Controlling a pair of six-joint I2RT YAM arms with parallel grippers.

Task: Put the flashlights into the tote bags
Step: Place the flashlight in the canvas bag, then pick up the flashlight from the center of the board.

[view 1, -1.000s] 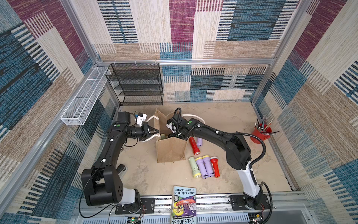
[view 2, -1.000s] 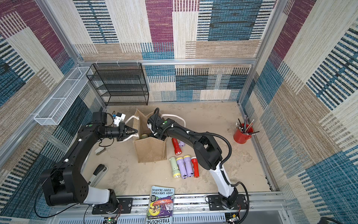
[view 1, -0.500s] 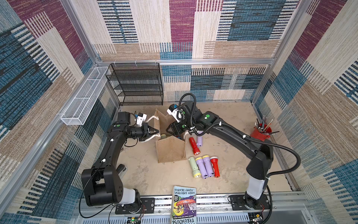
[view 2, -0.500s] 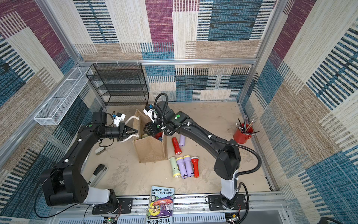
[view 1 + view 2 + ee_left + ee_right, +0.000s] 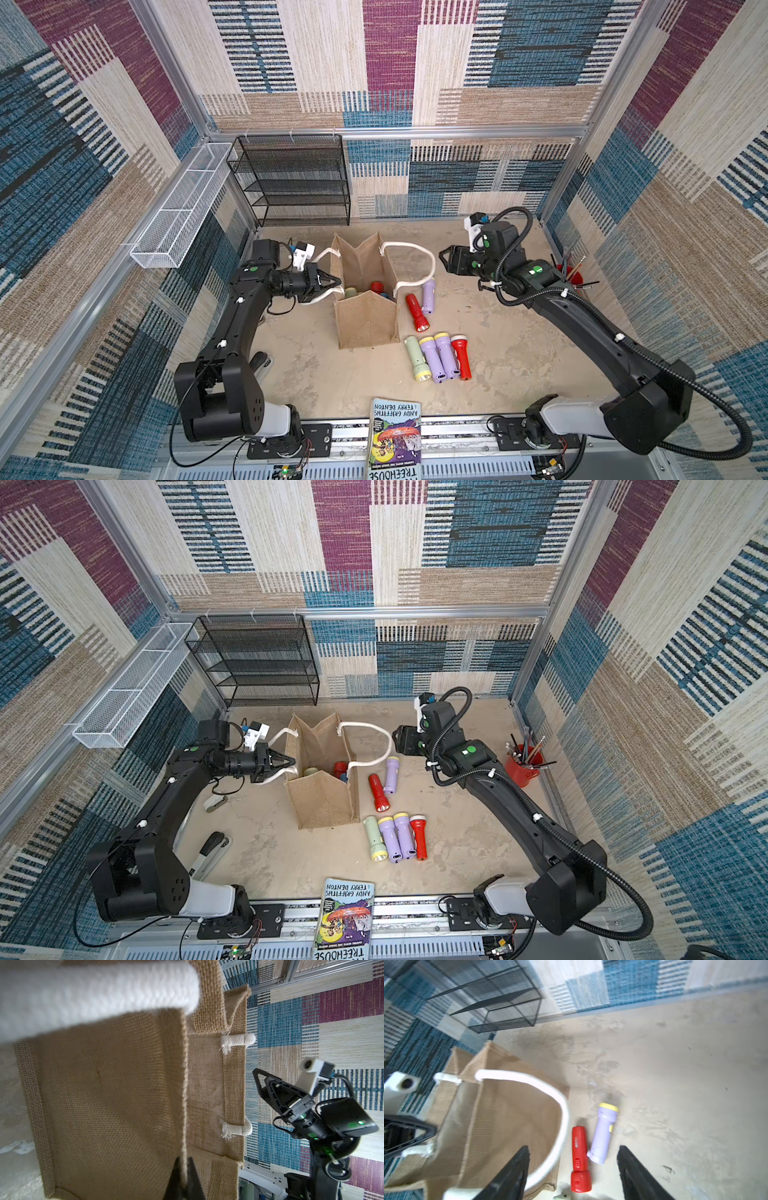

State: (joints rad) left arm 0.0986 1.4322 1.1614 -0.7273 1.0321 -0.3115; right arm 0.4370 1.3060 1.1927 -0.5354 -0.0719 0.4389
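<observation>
Flashlights (image 5: 417,312): nine counted, three bagged, six loose.
Left end effector (image 5: 334,283): closed, pinching the rim of the one upright tote bag (image 5: 365,320).
Bag contents: pale green, red and blue tops, just right of that end effector.
Worktop (image 5: 519,353): red-lilac pair near the right end effector (image 5: 444,259); row of four farther off.
Right end effector: open, empty, beside one rope handle (image 5: 419,253).

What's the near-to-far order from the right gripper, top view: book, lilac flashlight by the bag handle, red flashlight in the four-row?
From the right gripper:
1. lilac flashlight, beside the tote bag.
2. red flashlight, right end of the row.
3. book, at the front edge.
</observation>
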